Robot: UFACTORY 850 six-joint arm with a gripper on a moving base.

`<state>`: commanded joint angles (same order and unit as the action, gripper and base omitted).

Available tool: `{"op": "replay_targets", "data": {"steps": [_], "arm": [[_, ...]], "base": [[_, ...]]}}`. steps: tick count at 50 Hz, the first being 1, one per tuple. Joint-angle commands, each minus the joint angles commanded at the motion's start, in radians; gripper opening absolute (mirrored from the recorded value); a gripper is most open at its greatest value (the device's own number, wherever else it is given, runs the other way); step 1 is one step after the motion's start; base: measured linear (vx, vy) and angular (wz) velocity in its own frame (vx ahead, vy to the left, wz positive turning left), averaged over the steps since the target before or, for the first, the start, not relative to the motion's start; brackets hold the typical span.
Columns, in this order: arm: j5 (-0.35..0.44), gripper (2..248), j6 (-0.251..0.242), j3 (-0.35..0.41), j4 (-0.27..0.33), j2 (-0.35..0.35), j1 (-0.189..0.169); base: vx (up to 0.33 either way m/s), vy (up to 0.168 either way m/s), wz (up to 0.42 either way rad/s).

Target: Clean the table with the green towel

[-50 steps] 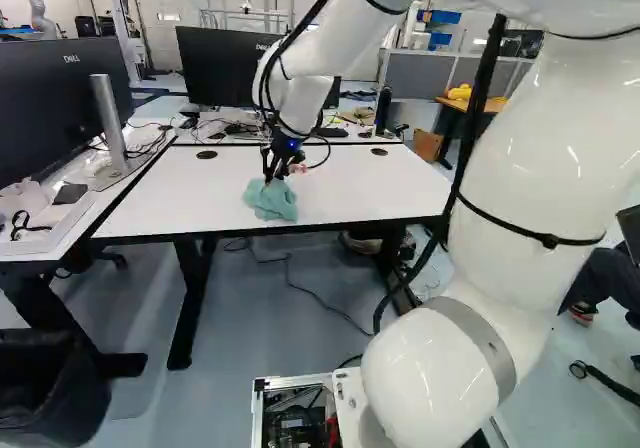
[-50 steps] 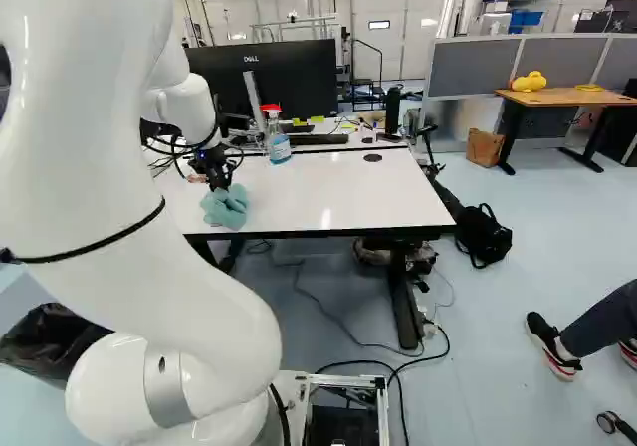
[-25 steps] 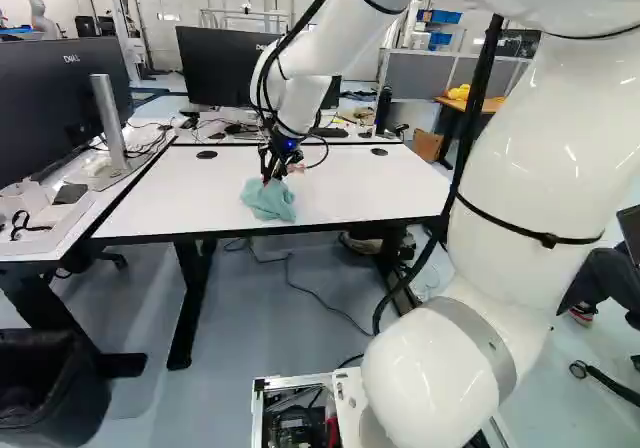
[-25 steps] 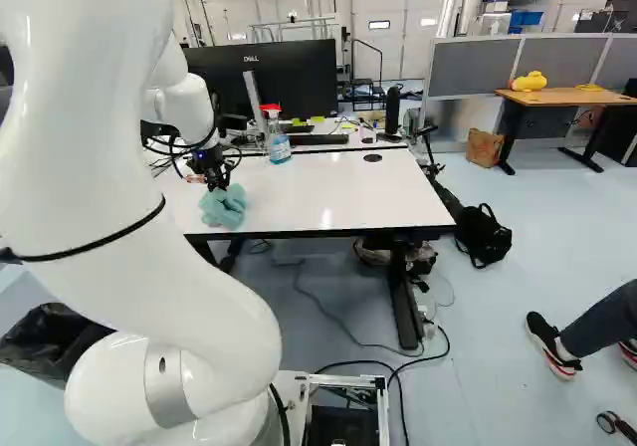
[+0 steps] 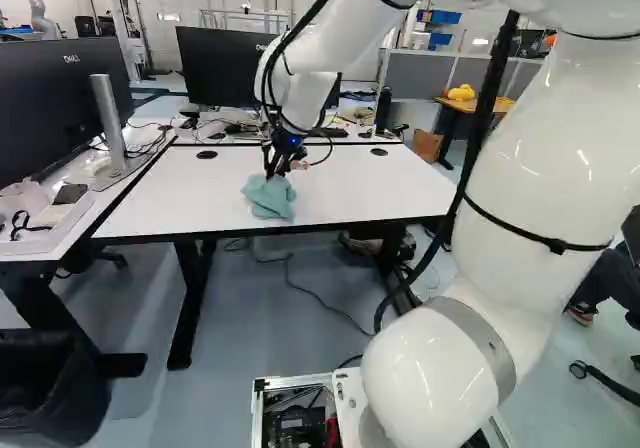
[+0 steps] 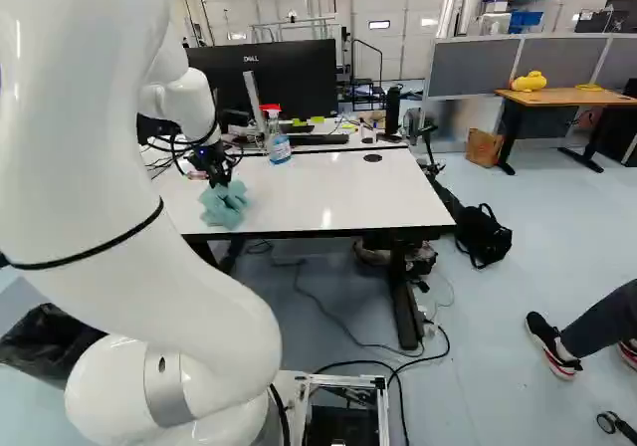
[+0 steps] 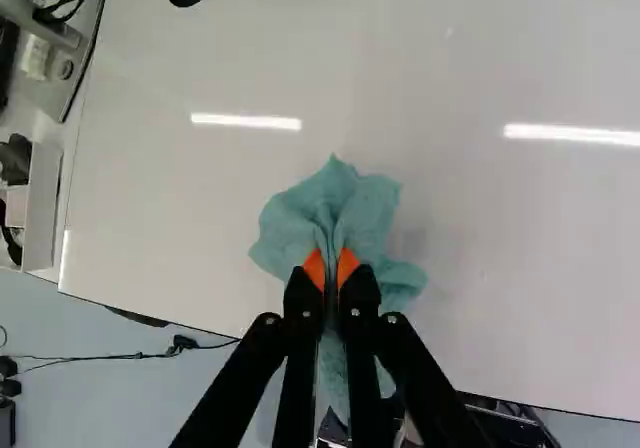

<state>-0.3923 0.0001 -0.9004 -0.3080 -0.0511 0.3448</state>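
One green towel (image 7: 325, 208) lies bunched on the white table (image 5: 365, 193), left of its middle and toward the near edge, and the gripper (image 7: 331, 266) has a fold of it pinched between its two orange pads (image 7: 314, 269). The cloth fans out ahead of the fingertips and to both sides, with a tail running back beneath the fingers toward the near edge. Wiping looks to be the step in hand. To do it well, the gripper should press just enough for the loose cloth to lie against the top, then take long, level, overlapping strokes, dragging the cloth flat rather than rolling it into a ball. Hard tips could scrape if the fold slips, and a stroke run too far toward the near side could let the cloth hang off. Counting up: one towel, one table to be cleaned, two dark round caps, the left one (image 5: 206, 154) and the right one (image 5: 379, 151), both toward the far side, and one spray bottle (image 6: 279, 143) at the far side. Two big screens stand around the table, one to the left (image 5: 60, 103) and one beyond the far edge (image 6: 269, 80). One black bin (image 5: 50, 388) sits on the floor, near left.
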Motion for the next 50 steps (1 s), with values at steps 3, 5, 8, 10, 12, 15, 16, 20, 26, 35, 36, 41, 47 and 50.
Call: {"op": "replay_targets", "data": {"steps": [3, 5, 8, 10, 12, 15, 16, 20, 26, 35, 36, 41, 47, 50], "arm": [[0.0, 35, 0.0, 0.002, 0.0, 0.009, -0.011], [0.0, 35, 0.0, 0.002, 0.0, 0.013, -0.02], [0.0, 35, 0.0, 0.002, 0.0, 0.013, -0.031], [0.0, 35, 0.0, 0.002, 0.0, 0.013, -0.039], [0.0, 35, 0.0, 0.002, 0.0, 0.012, -0.047], [0.0, 35, 0.0, 0.002, 0.0, 0.012, -0.059], [0.0, 35, 0.0, 0.001, 0.0, 0.012, -0.063], [0.0, 35, 0.0, 0.0, 0.0, 0.011, -0.078], [0.0, 35, 0.0, 0.001, 0.0, 0.012, -0.102], [0.0, 35, 0.0, 0.002, 0.0, 0.013, -0.136], [0.0, 35, 0.0, 0.002, 0.0, 0.013, -0.14], [0.0, 35, 0.0, 0.002, 0.0, 0.012, -0.159], [0.0, 35, 0.0, 0.001, 0.0, 0.011, -0.182], [0.0, 35, 0.0, 0.0, 0.0, 0.01, -0.194]], "base": [[0.0, 0.0, 0.0], [0.0, 0.0, 0.0], [0.0, 0.0, 0.0], [0.0, 0.0, 0.0], [0.0, 0.0, 0.0], [0.0, 0.0, 0.0], [0.0, 0.0, 0.0], [0.0, 0.0, 0.0], [0.0, 0.0, 0.0], [0.0, 0.0, 0.0], [0.0, 0.0, 0.0], [0.0, 0.0, 0.0], [0.0, 0.0, 0.0], [0.0, 0.0, 0.0]]}}
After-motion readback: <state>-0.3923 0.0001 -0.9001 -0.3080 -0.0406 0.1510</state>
